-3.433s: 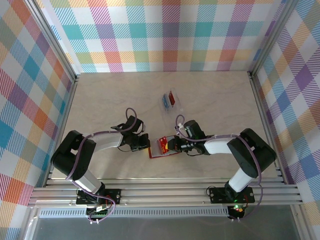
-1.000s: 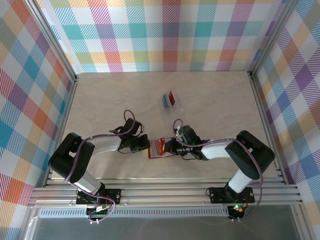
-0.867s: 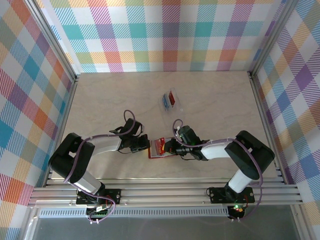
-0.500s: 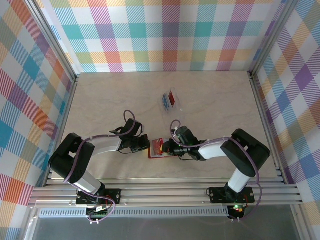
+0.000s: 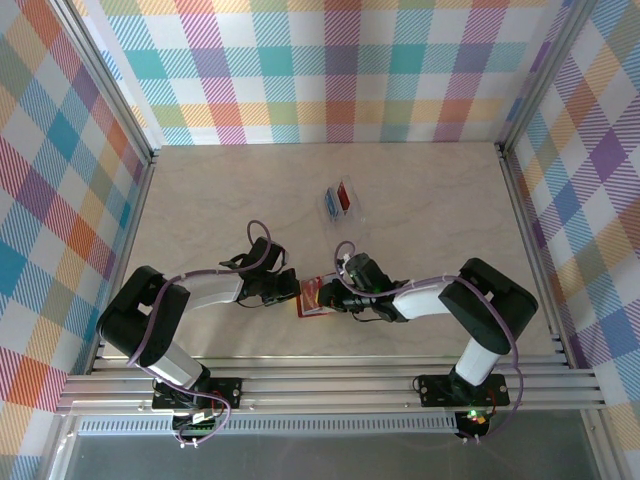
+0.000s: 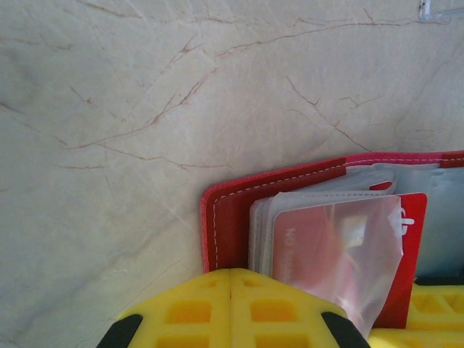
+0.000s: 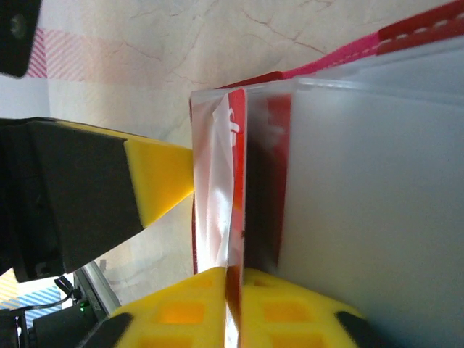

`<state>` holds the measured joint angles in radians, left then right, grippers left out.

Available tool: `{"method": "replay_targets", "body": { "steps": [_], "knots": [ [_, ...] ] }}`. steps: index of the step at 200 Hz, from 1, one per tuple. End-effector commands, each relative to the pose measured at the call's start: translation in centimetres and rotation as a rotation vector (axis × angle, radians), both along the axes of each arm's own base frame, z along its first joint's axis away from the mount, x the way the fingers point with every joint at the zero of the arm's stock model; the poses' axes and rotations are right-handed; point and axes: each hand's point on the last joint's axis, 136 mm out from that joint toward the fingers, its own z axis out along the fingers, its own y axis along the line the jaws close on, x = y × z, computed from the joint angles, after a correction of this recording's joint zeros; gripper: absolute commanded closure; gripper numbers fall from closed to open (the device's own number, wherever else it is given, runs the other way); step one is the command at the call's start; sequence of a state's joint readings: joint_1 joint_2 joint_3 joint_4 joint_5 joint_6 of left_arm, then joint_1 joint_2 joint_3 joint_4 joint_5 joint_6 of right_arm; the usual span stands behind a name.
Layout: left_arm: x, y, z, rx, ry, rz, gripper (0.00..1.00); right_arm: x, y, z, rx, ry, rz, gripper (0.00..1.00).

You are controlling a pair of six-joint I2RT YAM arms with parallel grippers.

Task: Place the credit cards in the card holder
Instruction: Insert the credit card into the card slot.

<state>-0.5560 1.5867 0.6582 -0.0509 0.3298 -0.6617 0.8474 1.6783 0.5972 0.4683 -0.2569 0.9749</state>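
The red card holder (image 5: 312, 298) lies open on the table between my two grippers. In the left wrist view its red cover (image 6: 226, 217) and clear ribbed sleeves show, with a red credit card (image 6: 341, 246) partly inside one sleeve. My left gripper (image 6: 230, 286) is shut, its yellow tips resting on the holder's near edge. My right gripper (image 7: 233, 286) is slightly open around the red credit card (image 7: 239, 181), which stands edge-on and runs into the sleeve. From above, the left gripper (image 5: 293, 289) and right gripper (image 5: 332, 296) sit at the holder's two sides.
A clear plastic case (image 5: 340, 198) with a blue and a red card in it lies further back on the marble-patterned table (image 5: 440, 200). Checked walls and metal rails close the table on three sides.
My right gripper has moved left toward the left gripper, pushing the red card deeper into the sleeve. The visible part of the holder between the grippers has shrunk. The left arm has not moved.
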Motion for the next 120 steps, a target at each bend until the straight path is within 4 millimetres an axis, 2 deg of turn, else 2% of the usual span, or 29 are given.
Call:
{"method": "replay_targets", "body": {
  "steps": [1, 22, 59, 81, 120],
  "knots": [
    [-5.6, 3.2, -6.9, 0.219, 0.201, -0.028, 1.0, -1.1, -0.5, -0.2, -0.091, -0.009, 0.06, 0.74],
    [-5.5, 3.3, -6.8, 0.223, 0.2, -0.027, 1.0, -1.3, -1.1, 0.4, -0.131, -0.028, 0.085, 0.6],
    [-5.4, 3.2, -6.8, 0.222, 0.198, -0.03, 1.0, -1.6, -2.3, 1.5, -0.2, -0.061, 0.112, 0.47],
    [-5.5, 3.1, -6.8, 0.213, 0.197, -0.036, 1.0, -1.6, -3.4, 2.6, -0.246, -0.101, 0.114, 0.44],
    [-5.3, 2.2, -6.1, 0.166, 0.183, -0.062, 0.99, -0.2, -8.1, 3.3, -0.362, -0.138, 0.011, 0.43]
  ]
}}
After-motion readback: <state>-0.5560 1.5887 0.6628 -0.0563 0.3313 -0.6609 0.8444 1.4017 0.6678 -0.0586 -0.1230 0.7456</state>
